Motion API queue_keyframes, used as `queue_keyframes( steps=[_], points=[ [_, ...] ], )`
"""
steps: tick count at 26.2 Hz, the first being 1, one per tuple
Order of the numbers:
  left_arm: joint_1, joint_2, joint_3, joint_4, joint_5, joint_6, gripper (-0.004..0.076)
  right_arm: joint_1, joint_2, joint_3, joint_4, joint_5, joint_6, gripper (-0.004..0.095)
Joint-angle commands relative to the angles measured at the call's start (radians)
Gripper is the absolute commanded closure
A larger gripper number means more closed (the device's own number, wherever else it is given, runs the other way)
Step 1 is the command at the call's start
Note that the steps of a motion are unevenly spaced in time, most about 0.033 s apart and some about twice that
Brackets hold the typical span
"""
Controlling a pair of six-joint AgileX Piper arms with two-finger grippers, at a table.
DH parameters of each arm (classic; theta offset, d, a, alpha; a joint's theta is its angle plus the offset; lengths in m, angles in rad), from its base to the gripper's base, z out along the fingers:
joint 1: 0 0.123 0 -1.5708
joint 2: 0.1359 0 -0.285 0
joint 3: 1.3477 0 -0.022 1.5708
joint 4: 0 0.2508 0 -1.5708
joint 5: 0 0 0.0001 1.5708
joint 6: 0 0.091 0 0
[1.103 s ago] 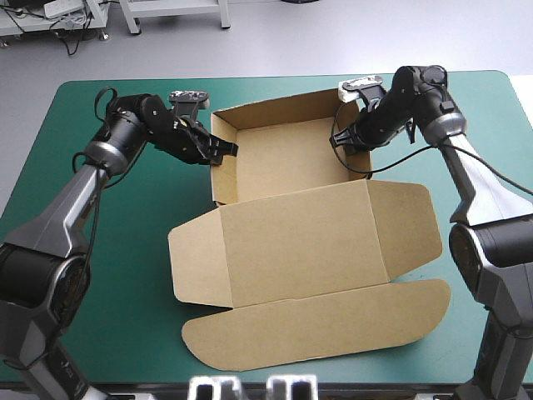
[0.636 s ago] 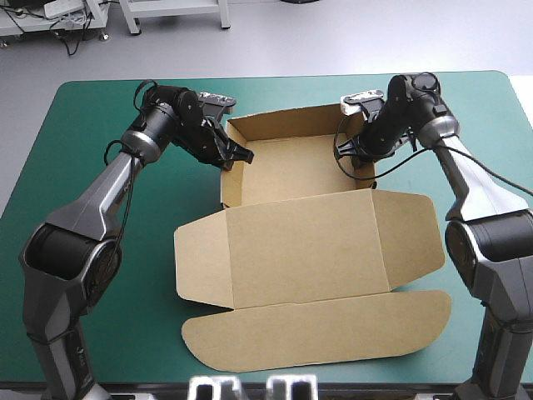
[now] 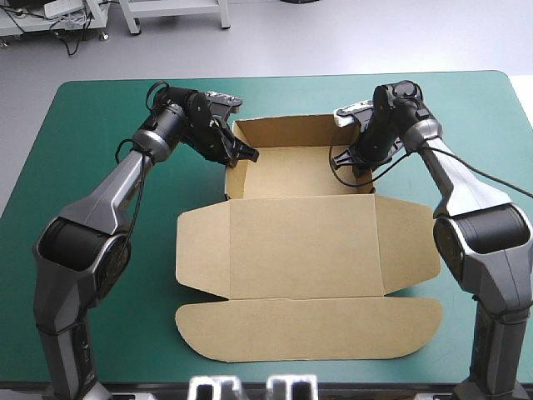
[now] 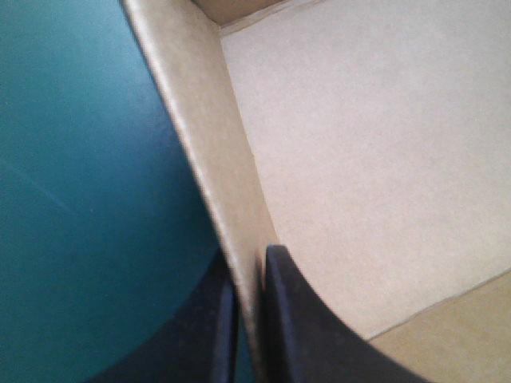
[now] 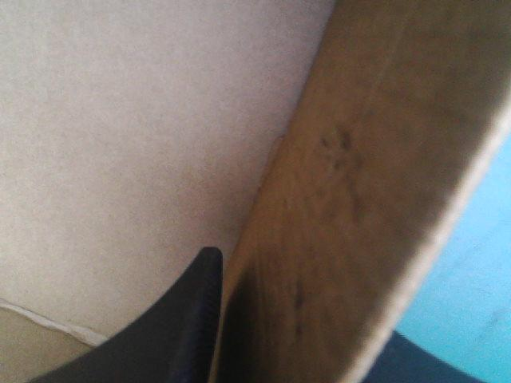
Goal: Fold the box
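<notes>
The brown box [image 3: 304, 246] lies in the middle of the table as an open tray [image 3: 300, 171] at the back, with its lid flat toward the front. My left gripper [image 3: 239, 155] is shut on the tray's left wall [image 3: 231, 177]. In the left wrist view the gripper [image 4: 247, 319] has one black finger on the wall's [image 4: 211, 159] teal-green side and one inside. My right gripper [image 3: 358, 158] is shut on the right wall [image 3: 369, 173]. The right wrist view shows that wall [image 5: 343, 207] filling the gap, with one finger [image 5: 192, 319] inside the tray.
The lid's side flaps [image 3: 200, 250] and its long rounded front flap [image 3: 308, 329] lie flat, the front flap reaching close to the table's front edge. Teal-green cover [image 3: 83, 217] shows on both sides of the box.
Both grippers kept their hold on the side walls and came closer together. The left one moved right. The box has turned from a skewed lie to square with the table.
</notes>
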Motion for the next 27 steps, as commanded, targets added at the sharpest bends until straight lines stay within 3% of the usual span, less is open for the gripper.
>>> queue_keyframes(
  steps=[1, 6, 8, 11, 15, 18, 19, 27],
  points=[
    [-0.023, -0.012, 0.002, 0.102, 0.130, 0.052, 0.0733, 0.008, -0.050, -0.030, 0.018, -0.002, -0.005, 0.0927],
    [-0.023, -0.016, -0.012, 0.045, 0.130, 0.052, 0.0730, 0.008, -0.050, -0.030, 0.027, -0.002, -0.012, 0.0922],
    [-0.023, -0.016, -0.032, 0.042, 0.130, 0.055, 0.0688, 0.008, -0.050, -0.030, 0.008, -0.002, -0.014, 0.0885],
    [-0.023, -0.016, -0.054, 0.045, 0.132, 0.070, 0.0553, 0.008, -0.050, -0.030, 0.004, -0.002, -0.052, 0.0734],
    [-0.023, -0.016, -0.088, 0.066, 0.132, 0.070, 0.0328, 0.008, -0.050, -0.030, 0.004, -0.002, -0.046, 0.0382],
    [-0.021, -0.016, -0.112, 0.066, 0.132, 0.059, 0.0239, 0.008, -0.050, -0.030, 0.001, -0.002, -0.026, 0.0145],
    [-0.021, -0.016, -0.118, 0.066, 0.132, 0.056, 0.0230, 0.008, -0.050, -0.030, -0.008, -0.002, -0.015, 0.0107],
    [-0.021, -0.020, -0.157, 0.050, 0.132, 0.050, 0.0229, 0.008, -0.075, -0.030, -0.018, -0.002, 0.013, 0.0071]
  ],
)
